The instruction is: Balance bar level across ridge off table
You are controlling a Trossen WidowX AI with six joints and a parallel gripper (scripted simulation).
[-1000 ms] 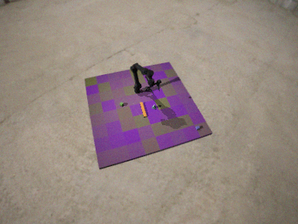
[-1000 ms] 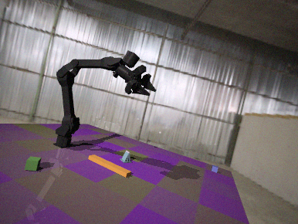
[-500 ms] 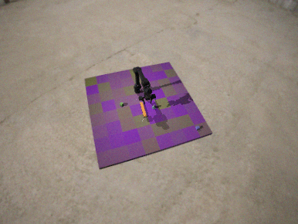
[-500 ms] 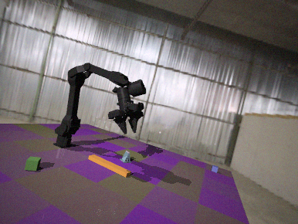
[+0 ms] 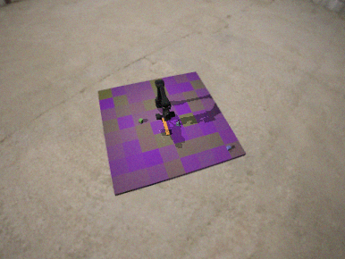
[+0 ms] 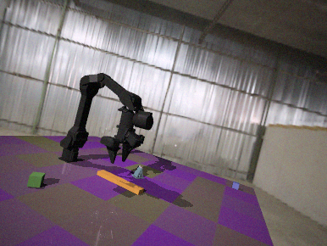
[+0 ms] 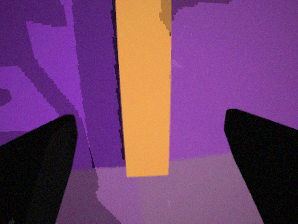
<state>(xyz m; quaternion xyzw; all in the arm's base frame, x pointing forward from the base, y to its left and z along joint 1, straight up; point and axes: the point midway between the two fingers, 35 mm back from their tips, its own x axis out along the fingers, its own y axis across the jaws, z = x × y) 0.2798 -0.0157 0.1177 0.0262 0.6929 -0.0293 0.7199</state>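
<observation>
Orange bar (image 5: 167, 128) (image 6: 120, 182) (image 7: 145, 90) below open hand (image 5: 165, 116) (image 6: 119, 162) (image 7: 152, 121).

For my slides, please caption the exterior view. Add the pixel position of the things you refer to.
Open gripper (image 6: 119, 161) (image 7: 152, 121) above an orange bar (image 6: 120, 182) (image 7: 145, 90) (image 5: 166, 127) lying beside the pale-blue ridge (image 6: 138, 172) (image 5: 178, 123).

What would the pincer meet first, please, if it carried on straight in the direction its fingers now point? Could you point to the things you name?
Probably the bar (image 5: 167, 127) (image 6: 120, 182) (image 7: 146, 90), near one end: the open pincer (image 5: 165, 118) (image 6: 119, 161) (image 7: 152, 121) points down with the bar between its finger lines. Depth is unclear, so it might straddle the bar and meet the table (image 5: 134, 171) (image 6: 169, 225) (image 7: 205, 190) instead.
</observation>
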